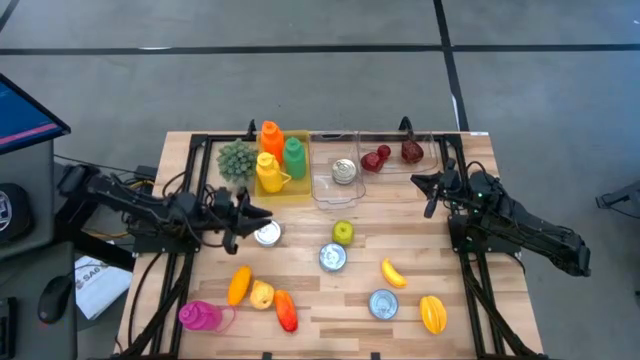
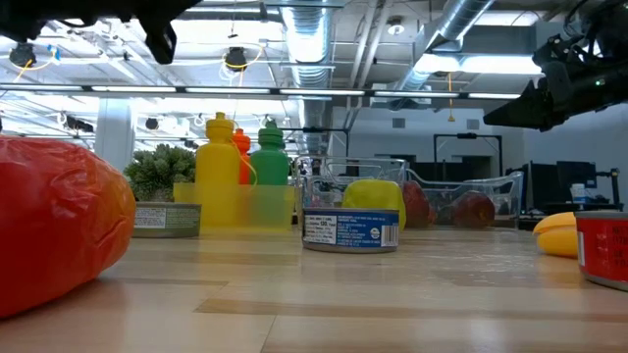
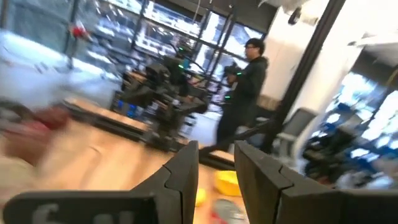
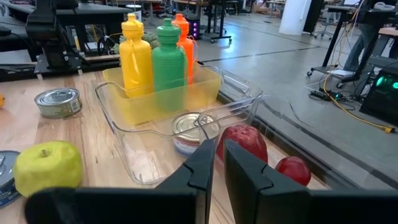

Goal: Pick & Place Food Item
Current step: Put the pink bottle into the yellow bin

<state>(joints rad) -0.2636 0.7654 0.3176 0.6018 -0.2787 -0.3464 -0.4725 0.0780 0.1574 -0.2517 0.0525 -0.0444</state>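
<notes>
Food lies scattered on the wooden table [image 1: 420, 235]: a green apple [image 1: 343, 232], three tins [image 1: 267, 234] [image 1: 333, 257] [image 1: 383, 304], a yellow banana-like piece [image 1: 393, 272], a yellow pepper [image 1: 432, 313], and orange, yellow and red pieces [image 1: 262, 294] near the front. My left gripper [image 1: 260, 212] hangs above the table just left of the nearest tin, pointing roughly level toward the right, its fingers [image 3: 186, 171] slightly apart with nothing between them. My right gripper [image 1: 426, 188] is shut and hovers beside the clear bins, holding nothing.
A yellow bin [image 1: 283, 188] holds yellow, orange and green bottles. Clear bins [image 1: 322, 190] at the back hold a tin [image 1: 344, 171] and red items [image 1: 375, 158]. A green plant [image 1: 236, 160] stands at back left, a pink bottle [image 1: 200, 316] at front left. A person [image 3: 249, 87] stands beyond the table.
</notes>
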